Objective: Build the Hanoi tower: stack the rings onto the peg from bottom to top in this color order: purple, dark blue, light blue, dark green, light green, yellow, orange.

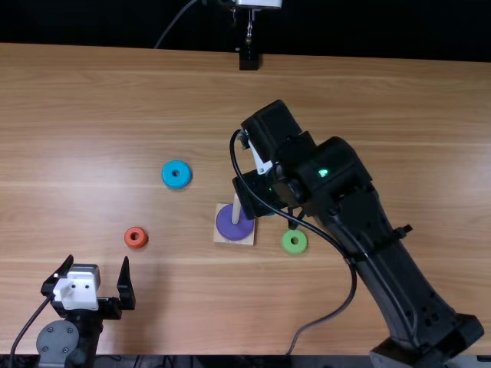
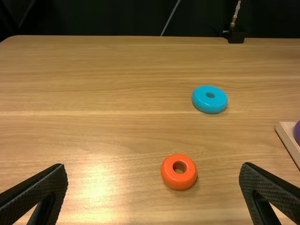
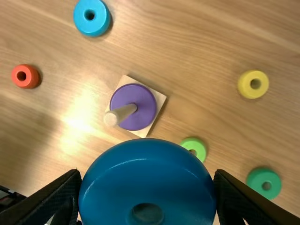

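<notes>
Rings, seven; peg (image 1: 235, 208), one, on one base (image 1: 221, 238), centre of the top view.
Purple ring (image 1: 239, 228), one: on the base, around the peg.
Dark blue ring (image 3: 147, 176), one: pinched in my right gripper (image 1: 268, 205).
Loose on the table (image 1: 84, 153), five: light blue ring (image 1: 168, 178), left of centre; orange ring (image 1: 130, 239), lower left; light green ring (image 1: 288, 244), right of the base; yellow ring (image 3: 244, 85); dark green ring (image 3: 256, 181).
My left gripper (image 1: 97, 259), lower left: spread.
</notes>
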Motion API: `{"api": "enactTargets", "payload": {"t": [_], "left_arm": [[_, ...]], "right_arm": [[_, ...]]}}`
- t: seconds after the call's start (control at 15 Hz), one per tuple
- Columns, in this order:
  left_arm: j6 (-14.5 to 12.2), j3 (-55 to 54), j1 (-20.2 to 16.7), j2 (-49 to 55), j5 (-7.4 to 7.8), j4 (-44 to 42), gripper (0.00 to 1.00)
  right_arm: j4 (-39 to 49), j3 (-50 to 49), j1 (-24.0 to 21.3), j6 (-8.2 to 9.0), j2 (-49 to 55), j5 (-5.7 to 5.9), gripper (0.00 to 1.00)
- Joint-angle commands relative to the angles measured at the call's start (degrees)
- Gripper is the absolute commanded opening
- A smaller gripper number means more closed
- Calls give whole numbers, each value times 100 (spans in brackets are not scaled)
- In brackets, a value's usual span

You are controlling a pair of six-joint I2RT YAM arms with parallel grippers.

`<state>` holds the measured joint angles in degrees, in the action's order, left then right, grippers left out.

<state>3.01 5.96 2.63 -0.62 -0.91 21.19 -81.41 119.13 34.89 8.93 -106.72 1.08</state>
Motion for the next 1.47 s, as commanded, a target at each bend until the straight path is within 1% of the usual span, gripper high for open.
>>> {"api": "enactTargets", "payload": {"t": [0.0,0.2,0.87,1.4], "left_arm": [[-58,-596,9,62,-15,454,100],[-58,-596,0,62,-15,454,100],[-47,-596,0,62,-15,454,100],[-58,-596,9,62,-15,454,100]], "right_arm": [[3,128,61,56,-200,-13,0],[13,286,167,67,-438,-45,0],[119,585,290,77,-983,-45,0],[235,752,343,77,-1202,-45,0]]}}
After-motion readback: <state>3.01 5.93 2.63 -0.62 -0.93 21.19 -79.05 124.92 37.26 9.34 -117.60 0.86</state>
